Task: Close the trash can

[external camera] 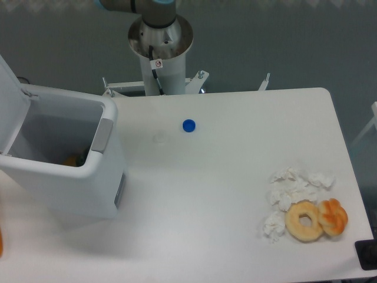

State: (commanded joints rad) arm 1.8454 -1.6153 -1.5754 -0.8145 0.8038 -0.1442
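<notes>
Camera view from above gives me a white tabletop [224, 194] with a small blue cap [188, 125] near its far middle, well apart from everything else. At the near right lie crumpled tissues [291, 188], touching a ring donut [304, 220] with a second pastry [333, 216] just beside it. I see only the arm's base column [160, 53] at the far edge; the gripper is out of frame, so I cannot place it or judge its jaws. The trash can [70, 171] stands at the left, lid [12, 106] raised, something orange, possibly rubbish, inside.
</notes>
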